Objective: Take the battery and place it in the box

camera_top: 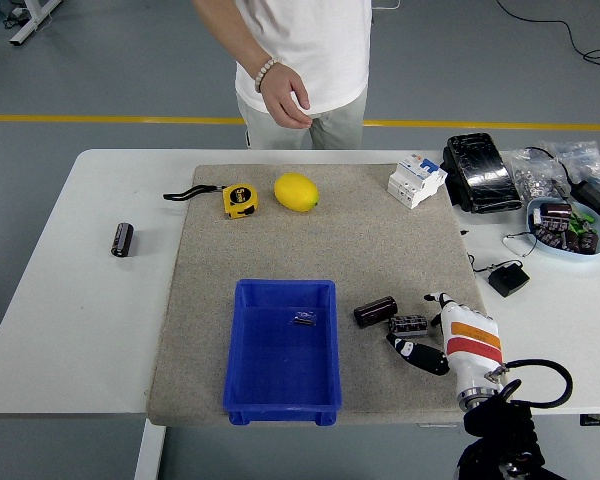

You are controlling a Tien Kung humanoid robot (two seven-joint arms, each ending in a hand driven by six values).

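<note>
A blue box point(280, 400) stands on the grey mat near the front, with a small dark battery point(304, 318) lying inside it. Two black batteries lie on the mat right of the box: a larger one point(375, 311) and a smaller one point(408, 324). My right hand point(427, 328), white and orange with a black thumb, is at the lower right. Its fingers are spread, with the smaller battery lying between thumb and fingertips. A third black battery point(123, 239) lies on the bare table at the left. My left hand is out of view.
A yellow tape measure point(240, 199), a lemon point(296, 191) and a white breaker point(417, 179) sit along the mat's far edge. A black case point(481, 172), bags and a bowl of parts point(565, 225) crowd the right. A person stands at the far side, one hand point(283, 96) hanging above the table edge.
</note>
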